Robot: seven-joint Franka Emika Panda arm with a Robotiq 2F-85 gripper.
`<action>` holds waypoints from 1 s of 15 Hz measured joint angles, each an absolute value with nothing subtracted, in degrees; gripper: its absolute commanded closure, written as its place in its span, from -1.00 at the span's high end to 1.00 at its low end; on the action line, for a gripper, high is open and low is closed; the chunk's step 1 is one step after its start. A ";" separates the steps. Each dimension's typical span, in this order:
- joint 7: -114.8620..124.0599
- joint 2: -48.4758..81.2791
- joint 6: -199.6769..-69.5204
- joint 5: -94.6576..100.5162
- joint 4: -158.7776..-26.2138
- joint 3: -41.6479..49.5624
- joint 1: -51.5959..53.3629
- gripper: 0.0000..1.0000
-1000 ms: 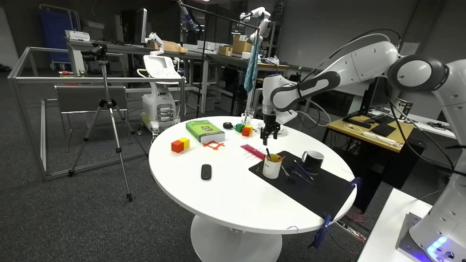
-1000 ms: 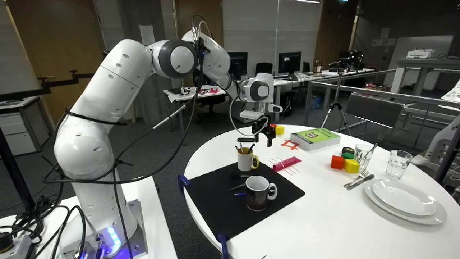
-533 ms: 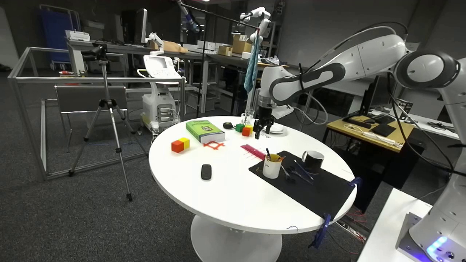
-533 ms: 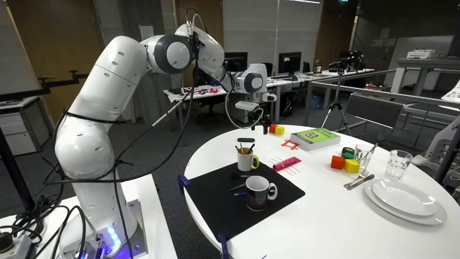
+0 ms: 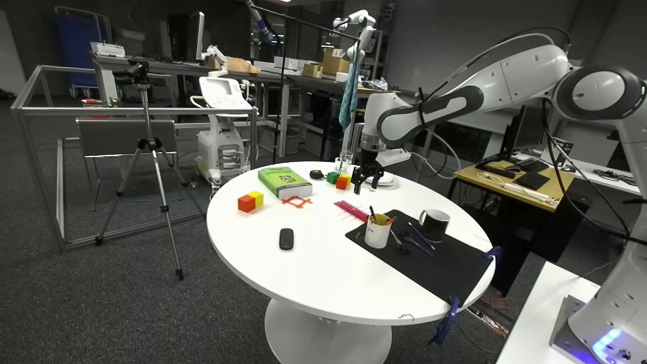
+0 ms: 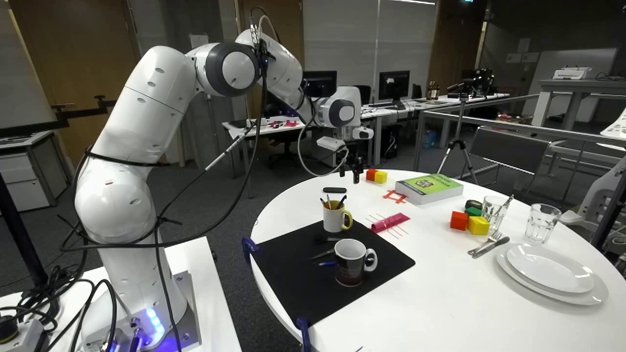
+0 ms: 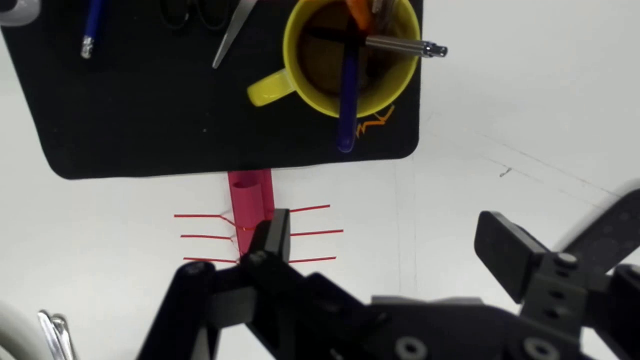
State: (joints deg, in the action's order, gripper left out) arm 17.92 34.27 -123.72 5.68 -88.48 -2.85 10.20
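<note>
The gripper (image 7: 382, 222) is hanging above the round white table (image 6: 440, 298), its fingers (image 7: 505, 245) spreading wide apart; tabletop is showing through the gap, and the pads are gripping and touching nothing. In the wrist view one finger is overlapping the pink strip (image 7: 250, 200), yet both exterior views are showing fingertips and strip apart, the fingertips standing higher. The wrist view is losing the strip's lower portion behind that finger but revealing the open mouth of a rolled tube (image 7: 248, 210) lying along it; in an exterior view the strip (image 6: 390, 222) is displaying its whole length. The strip is lying on the table at the edge of the black mat (image 7: 150, 120); whether the two are touching is unclear. The strip's long axis is running nearly up and down the wrist view, roughly at right angles to the mat's edge, the tube's visible mouth facing the mat and the opposite end pointing away from it. Thin red strands (image 7: 317, 232) are extending crosswise on either side. On the mat a yellow-rimmed mug (image 7: 291, 52) is holding pens (image 7: 348, 100), which the wrist view is showing from above. Farther out, stacked white plates (image 6: 550, 268) are lying in full sight in an exterior view, whereas the gripper is partly screening the plates (image 5: 388, 180) in an exterior view.
</note>
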 measured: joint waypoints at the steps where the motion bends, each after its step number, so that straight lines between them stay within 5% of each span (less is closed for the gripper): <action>1: 20.24 33.96 -125.47 4.75 -89.60 -2.77 10.21 1.00; 8: 33.22 33.26 -143.28 2.59 -97.64 0.33 12.39 1.00; 15: 34.44 33.74 -147.30 4.66 -98.42 3.48 14.65 1.00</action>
